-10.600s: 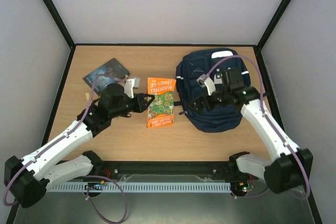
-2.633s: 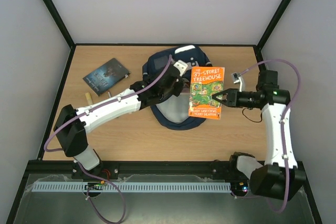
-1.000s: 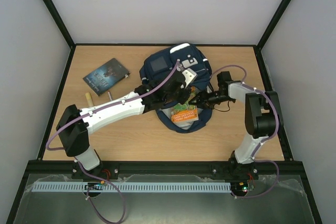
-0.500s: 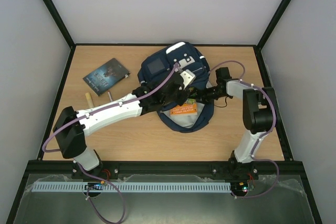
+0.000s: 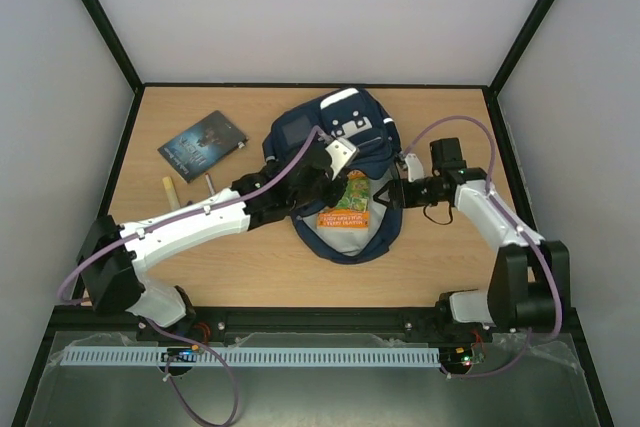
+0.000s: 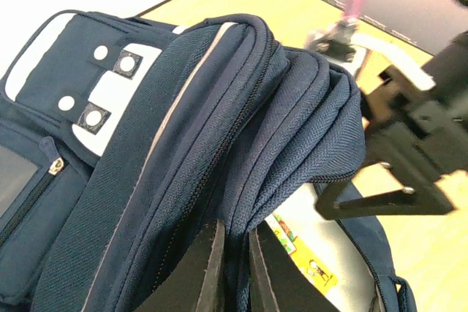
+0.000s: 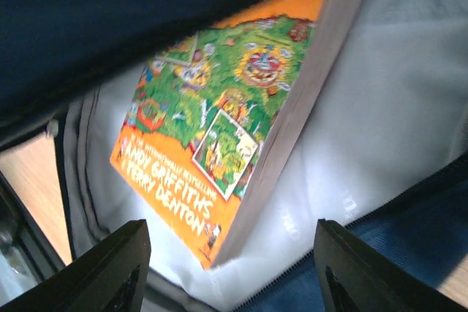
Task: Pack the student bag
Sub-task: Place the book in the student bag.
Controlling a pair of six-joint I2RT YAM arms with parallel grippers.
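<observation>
The wooden table [image 5: 250, 267] is carrying everything, and the student bag [image 5: 375, 147] is lying across its middle, mouth gaping toward the arms. The left pincer [image 6: 234, 231] is reaching in from the bag's left side, its two fingers pressed together on the navy rim of the main opening, so the fabric is bunching and arching up directly above and ahead of its tips. The right pincer [image 5: 385, 195] is hovering at the opposite edge of the mouth, jaws spread wide and gripping nothing, with the bag's pale grey lining lying just ahead of and beneath its fingers. An orange paperback [image 5: 345, 197] is resting tilted inside the opening on that lining, straight in front of the right pincer's spread jaws and apart from them, and just below the left pincer's pinch. A dark-covered book [image 5: 203, 144] is lying flat well off to the far side of the left arm, away from both pincers, and a small wood-coloured block [image 5: 170, 188] is sitting near that book.
</observation>
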